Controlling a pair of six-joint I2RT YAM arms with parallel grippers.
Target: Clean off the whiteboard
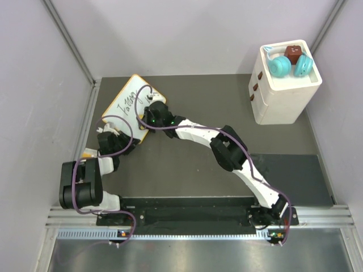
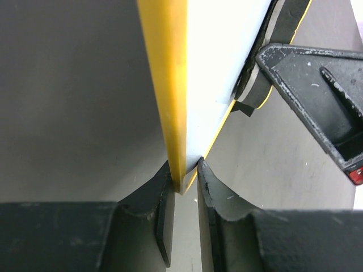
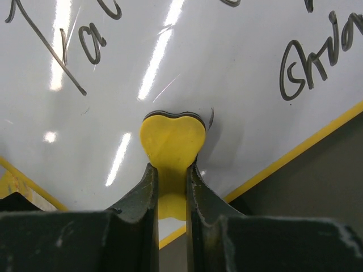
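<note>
Whiteboard [image 1: 131, 97] in the upper left of the overhead view, set at a slant on the dark mat [image 1: 187, 164], with a thin yellow frame and black handwriting [image 1: 126, 105] across its white face. At far left, left gripper [image 1: 111, 136] reaching up from the lower left corner of the frame to the board's near edge. Seen from the left wrist, left gripper [image 2: 184, 175] clamped tight on a yellow-framed corner of the whiteboard [image 2: 212, 68], the board viewed edge-on and running up the middle of the frame. Just right of that, right gripper [image 1: 148, 111] over the lower right part of the board, its arm stretching down and right toward the bottom edge. Seen from the right wrist, right gripper [image 3: 170, 170] closed on a yellow eraser piece [image 3: 173, 135], rounded top pressed against the glossy whiteboard [image 3: 227, 73], handwriting [image 3: 309, 62] above it on both sides, a short curved stroke just beside its right edge. Well apart at upper right, white box [image 1: 281, 105] with small brown knobs on its left side, carrying two teal round objects [image 1: 279, 66] and a brown cube [image 1: 293, 52] on top.
</note>
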